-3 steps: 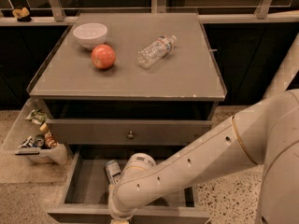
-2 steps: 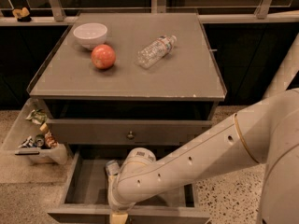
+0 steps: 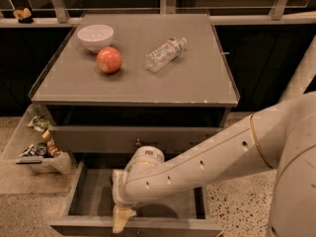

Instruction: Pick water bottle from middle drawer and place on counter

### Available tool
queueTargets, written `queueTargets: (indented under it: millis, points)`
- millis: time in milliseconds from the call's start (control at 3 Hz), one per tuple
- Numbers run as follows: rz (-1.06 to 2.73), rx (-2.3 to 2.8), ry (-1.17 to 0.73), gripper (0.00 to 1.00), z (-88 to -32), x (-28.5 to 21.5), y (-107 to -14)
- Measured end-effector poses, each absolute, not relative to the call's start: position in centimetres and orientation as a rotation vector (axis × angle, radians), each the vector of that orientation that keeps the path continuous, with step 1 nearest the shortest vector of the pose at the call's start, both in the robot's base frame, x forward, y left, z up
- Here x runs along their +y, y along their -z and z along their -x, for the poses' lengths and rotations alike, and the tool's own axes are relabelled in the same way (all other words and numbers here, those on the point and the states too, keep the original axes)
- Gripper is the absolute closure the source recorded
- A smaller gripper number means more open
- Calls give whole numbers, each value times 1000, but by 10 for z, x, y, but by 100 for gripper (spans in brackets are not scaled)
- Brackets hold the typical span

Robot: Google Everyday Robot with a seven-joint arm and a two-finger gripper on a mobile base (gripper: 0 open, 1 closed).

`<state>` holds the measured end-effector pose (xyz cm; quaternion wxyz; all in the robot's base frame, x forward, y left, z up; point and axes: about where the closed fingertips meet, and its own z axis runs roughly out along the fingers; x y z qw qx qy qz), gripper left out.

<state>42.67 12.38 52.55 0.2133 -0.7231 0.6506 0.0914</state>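
The middle drawer [image 3: 89,194] stands open under the counter [image 3: 133,85], showing its grey floor. My arm reaches down into it from the right. My gripper [image 3: 121,217] hangs at the drawer's front left, just above the front wall. The water bottle is almost wholly hidden behind my wrist. Only a pale sliver that may be the bottle shows at the wrist's left side [image 3: 116,176]. I cannot tell whether the gripper holds it.
On the counter are a white bowl [image 3: 95,37], a red apple [image 3: 109,59] and a slim ribbed clear bottle [image 3: 165,54] lying on its side. A clear bin of clutter [image 3: 34,149] stands on the floor left of the cabinet. The upper drawer [image 3: 133,139] is shut.
My wrist and gripper have shifted slightly left and up inside the drawer. The water bottle beside the wrist is now more covered by the arm. The counter items have not moved.
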Motion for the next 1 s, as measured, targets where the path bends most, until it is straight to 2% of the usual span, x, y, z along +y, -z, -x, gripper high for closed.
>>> queueTargets:
  millis: [333, 667, 1000]
  points:
    - [2003, 1839, -271, 0, -443, 126, -503]
    - [1949, 1908, -321, 0, -496, 136, -446]
    - [1953, 1904, -318, 0, -495, 136, -448]
